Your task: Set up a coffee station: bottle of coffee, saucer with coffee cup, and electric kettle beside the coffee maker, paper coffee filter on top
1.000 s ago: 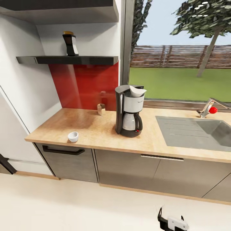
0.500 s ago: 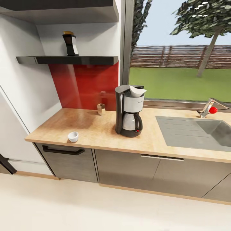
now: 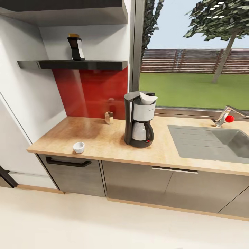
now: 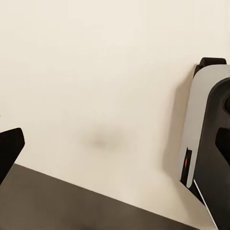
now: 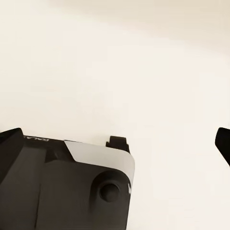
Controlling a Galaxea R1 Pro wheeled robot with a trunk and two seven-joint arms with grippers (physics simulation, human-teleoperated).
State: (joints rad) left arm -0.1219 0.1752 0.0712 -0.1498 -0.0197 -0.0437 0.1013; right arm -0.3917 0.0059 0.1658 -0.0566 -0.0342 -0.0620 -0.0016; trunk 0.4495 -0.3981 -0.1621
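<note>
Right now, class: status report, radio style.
Grippers empty, wrist views on floor. Bottle of coffee on kitchen shelf. Coffee cup on countertop, no saucer under it.

A glossy red splashback panel (image 3: 91, 91) sits at ten o'clock beneath white walls. At two o'clock a wide window (image 3: 193, 52) shows lawn (fence and tree beyond). Pale cream floor (image 3: 86, 221) lies at six.

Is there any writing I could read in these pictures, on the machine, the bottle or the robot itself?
Coffee maker: a faint dark mark on its white housing, too small to read.
Bottle on the shelf: white label, no text legible.
Robot body in the right wrist view: a short line of tiny pale letters near its edge, too blurred to read.
Nothing else bears legible text.
</note>
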